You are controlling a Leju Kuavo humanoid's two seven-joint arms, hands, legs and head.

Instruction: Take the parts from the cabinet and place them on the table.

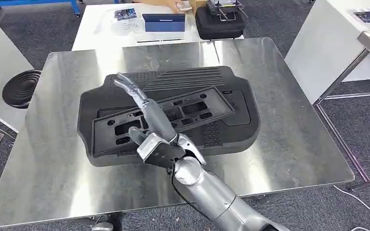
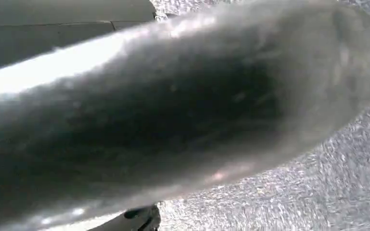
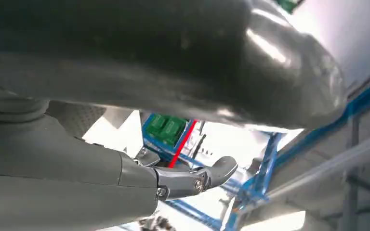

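Note:
Two black plastic parts lie on the steel table (image 1: pixel 294 144). The larger is a ribbed panel (image 1: pixel 243 120). A flatter frame with several cut-outs (image 1: pixel 200 107) rests slanted on top of it. My right hand (image 1: pixel 150 122) reaches in from the front edge and lies over the frame's left half, with its fingers (image 1: pixel 125 86) stretched out straight and the thumb apart. The right wrist view shows one extended finger (image 3: pixel 192 178) holding nothing, under a dark, blurred curved surface. In the left wrist view a blurred grey shape (image 2: pixel 173 120) sits close to the lens, and I cannot make out the left hand's fingers.
A round black stool (image 1: pixel 21 88) stands off the table's left edge. Behind it, a white table holds a blue box (image 1: pixel 163 22) and a black case (image 1: pixel 219 21), with a person's hand (image 1: pixel 178 6) at its far edge. Another white table (image 1: pixel 332 43) stands at the right.

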